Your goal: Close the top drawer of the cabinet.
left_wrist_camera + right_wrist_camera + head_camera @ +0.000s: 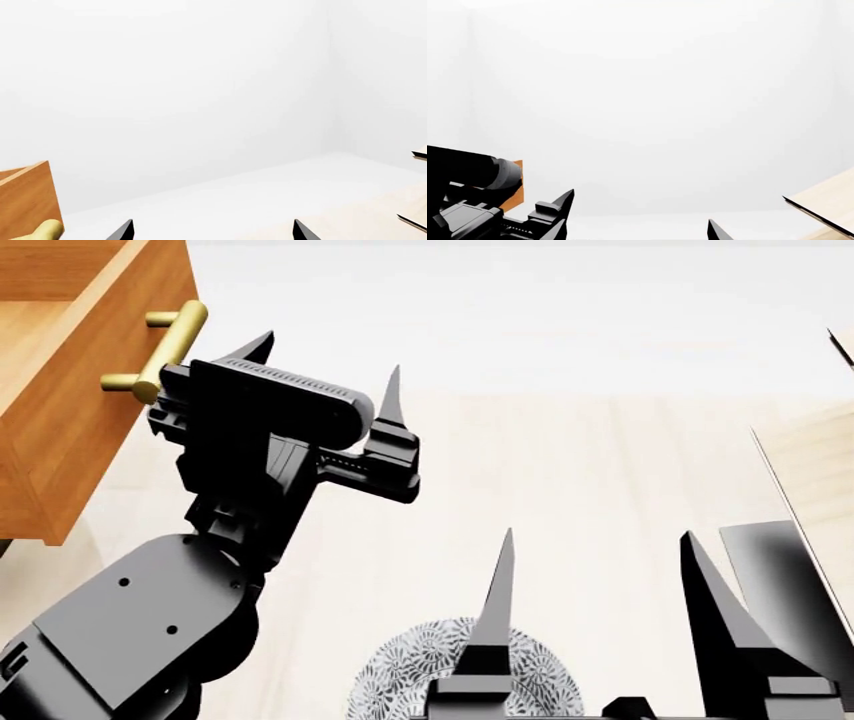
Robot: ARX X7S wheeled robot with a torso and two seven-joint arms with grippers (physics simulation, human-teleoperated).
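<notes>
- Left gripper sits raised just beside the brass handle of the top drawer, its two pointed fingers spread apart with nothing between them. I judge I have it there so the back of the hand or a finger can push the front panel, not grasp the bar.
- Top drawer stands pulled out at the head view's upper left: I see the lighter wood inside above the orange front panel, so the drawer is open and the closing is not yet done. Whether the gripper touches the handle or only overlaps it in the view, I cannot tell.
- From the left wrist view only a corner of the drawer front and the end of the handle show at the edge, which tells me the fingers point past the drawer, not at it.
- Right gripper hangs low in the foreground, fingers apart and holding nothing, over a patterned bowl. I keep it well apart from the drawer so it stays out of the push.
- Little of the cabinet itself is in view beyond the drawer.
- A pale wooden rack lies off to the right, clear of the left arm's path.
- Next, I judge, comes a steady push on the panel, square to it.
</notes>
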